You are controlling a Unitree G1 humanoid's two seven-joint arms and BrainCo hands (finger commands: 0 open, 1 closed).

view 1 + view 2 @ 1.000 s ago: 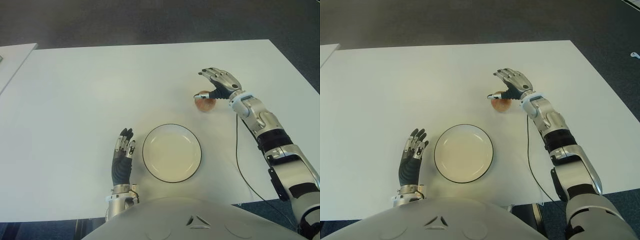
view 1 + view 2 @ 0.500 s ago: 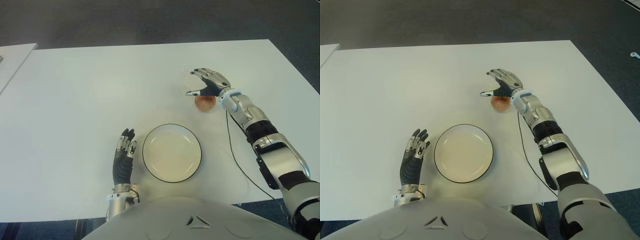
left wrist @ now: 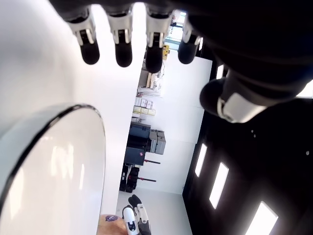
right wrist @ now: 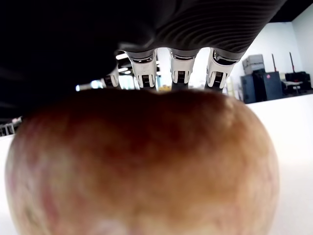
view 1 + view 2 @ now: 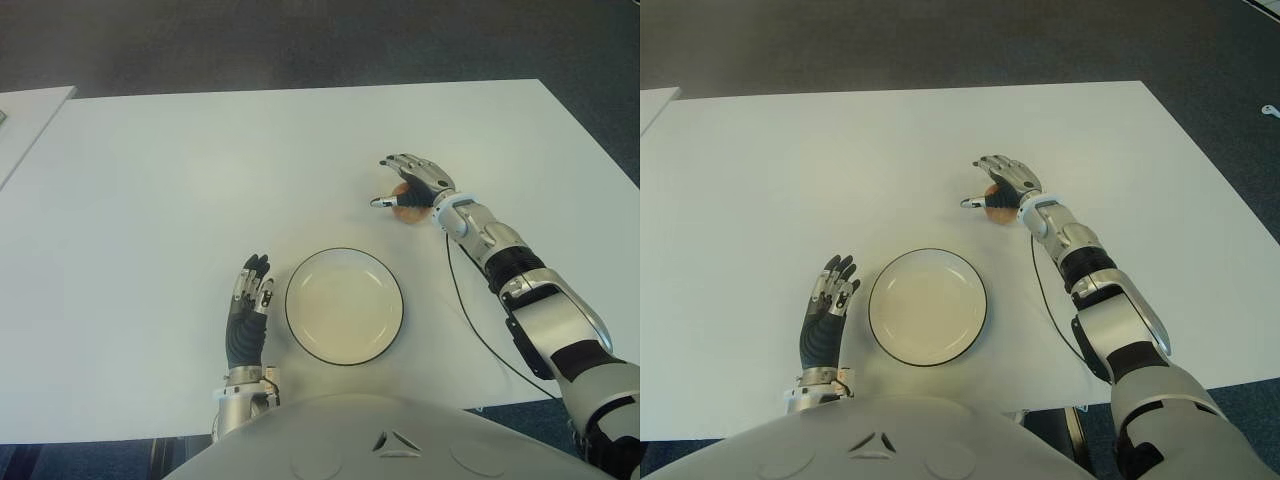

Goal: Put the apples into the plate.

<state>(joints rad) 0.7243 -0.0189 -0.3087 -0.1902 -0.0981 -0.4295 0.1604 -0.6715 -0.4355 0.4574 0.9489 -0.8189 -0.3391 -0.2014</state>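
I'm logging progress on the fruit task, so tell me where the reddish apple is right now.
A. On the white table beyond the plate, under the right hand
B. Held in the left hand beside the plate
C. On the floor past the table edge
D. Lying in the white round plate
A: the reddish apple sits on the white table beneath the right hand, whose fingers arch over it, while the white round plate holds nothing.

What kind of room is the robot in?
Probably a lab or office: a plain white table, dark carpet-like floor, and shelves with equipment seen past the left hand.
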